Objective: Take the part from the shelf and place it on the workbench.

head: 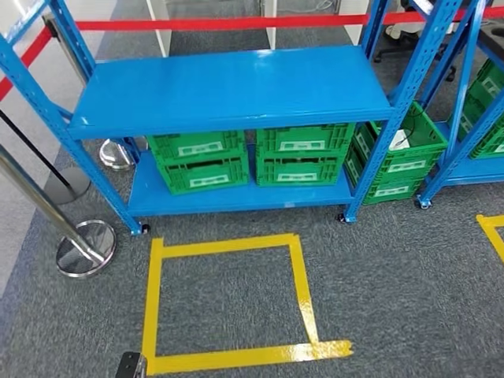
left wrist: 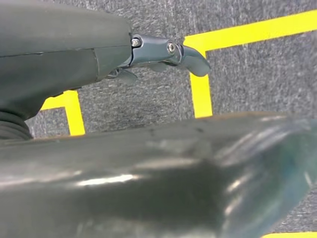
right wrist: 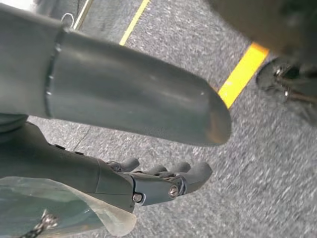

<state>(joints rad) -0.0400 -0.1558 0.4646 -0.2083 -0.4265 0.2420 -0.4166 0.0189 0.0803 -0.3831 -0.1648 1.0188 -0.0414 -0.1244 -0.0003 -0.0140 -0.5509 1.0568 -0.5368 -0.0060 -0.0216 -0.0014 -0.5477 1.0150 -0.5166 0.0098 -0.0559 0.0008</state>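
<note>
A blue steel shelf stands ahead in the head view, its top board a plain blue surface. Green crates sit on its lower board. My left hand hangs over grey carpet with its fingers stretched out and nothing in them. My right hand also hangs above the carpet, its thumb apart from the slightly curved fingers, holding nothing. A clear, crinkled plastic film lies beside the right hand; I cannot tell what it is.
A yellow tape square marks the carpet in front of the shelf. Chrome stanchions with a red belt stand at the left. A second blue rack with green crates is at the right.
</note>
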